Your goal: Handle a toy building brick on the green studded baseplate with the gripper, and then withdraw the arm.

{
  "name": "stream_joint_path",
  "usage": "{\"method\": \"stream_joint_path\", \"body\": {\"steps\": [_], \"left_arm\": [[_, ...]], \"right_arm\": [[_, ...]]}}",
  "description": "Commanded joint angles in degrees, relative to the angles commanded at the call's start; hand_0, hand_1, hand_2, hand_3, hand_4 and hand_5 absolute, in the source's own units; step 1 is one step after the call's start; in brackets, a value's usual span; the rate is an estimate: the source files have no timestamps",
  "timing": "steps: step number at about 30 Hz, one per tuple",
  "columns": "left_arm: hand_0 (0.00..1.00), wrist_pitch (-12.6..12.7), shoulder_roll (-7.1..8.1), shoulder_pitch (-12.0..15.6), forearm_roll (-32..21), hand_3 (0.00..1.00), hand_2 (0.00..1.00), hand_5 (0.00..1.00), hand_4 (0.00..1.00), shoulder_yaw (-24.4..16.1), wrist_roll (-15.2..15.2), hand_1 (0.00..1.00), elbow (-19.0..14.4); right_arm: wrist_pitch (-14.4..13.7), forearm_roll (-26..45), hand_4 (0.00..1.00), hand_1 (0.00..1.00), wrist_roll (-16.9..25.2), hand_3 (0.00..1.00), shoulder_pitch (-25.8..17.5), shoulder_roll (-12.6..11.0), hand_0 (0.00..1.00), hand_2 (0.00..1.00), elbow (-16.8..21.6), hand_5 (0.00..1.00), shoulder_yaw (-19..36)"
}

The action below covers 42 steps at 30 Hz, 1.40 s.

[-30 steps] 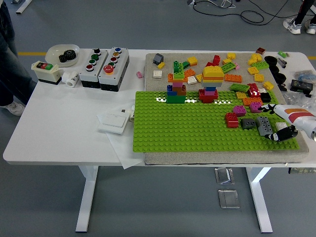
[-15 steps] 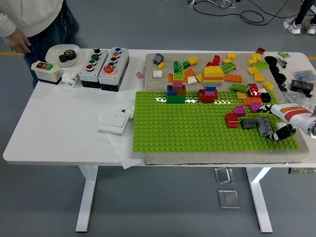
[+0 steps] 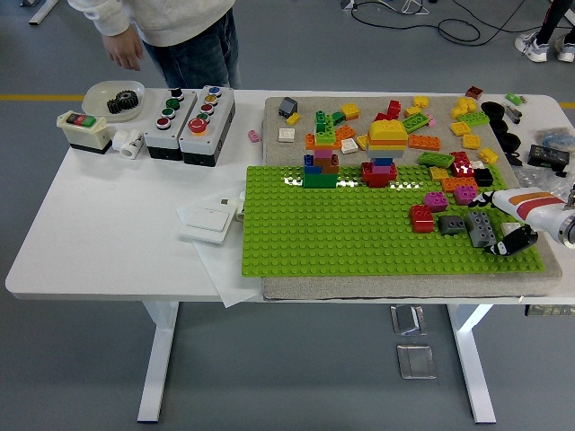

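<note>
The green studded baseplate lies on a grey mat in the middle right of the table. Near its right end stand a light grey brick, a dark grey brick and a red brick. My right hand comes in from the right edge on a white and orange forearm. It rests low over the plate's right end, right beside the light grey brick. Whether it touches that brick is unclear. A multicoloured tower and a red, blue and yellow stack stand at the plate's far edge.
Several loose bricks are scattered on the mat behind the plate. Button boxes, a white bowl holding a black gear, and a white switch plate sit on the left. A person stands at the far left.
The person has walked rightward along the far side, from the left corner to behind the button boxes. My right hand has barely shifted.
</note>
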Motion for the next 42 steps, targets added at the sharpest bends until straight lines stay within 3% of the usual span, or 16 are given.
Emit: {"method": "stream_joint_path", "body": {"steps": [19,25,26,42], "left_arm": [[0.791,0.05,0.04,-0.20,-0.54,0.559,0.630,0.606,0.582,0.51,-0.08,0.717,0.00],[0.789,0.03,0.09,-0.24,-0.55,0.560,0.631,0.606,0.582,0.51,-0.03,0.717,0.00],[0.790,0.02,0.10,-0.25,-0.61,0.559,0.630,0.606,0.582,0.56,-0.03,0.717,0.00],[0.790,-0.01,0.19,-0.34,-1.11,0.559,0.631,0.606,0.582,1.02,-0.08,0.718,0.00]], "right_arm": [[0.37,0.52,0.892,0.749,0.06,0.813,1.98,0.76,0.747,0.779,-2.48,0.243,-2.00],[1.13,0.79,0.867,0.730,0.12,0.779,2.89,0.90,0.731,0.762,-2.84,0.265,-3.21],[1.20,0.82,0.817,0.703,0.13,0.662,3.01,0.94,0.691,0.732,-2.90,0.286,-3.35],[1.03,1.10,0.776,0.661,0.51,0.588,4.19,0.83,0.646,0.677,-2.60,0.308,-4.32]]}}
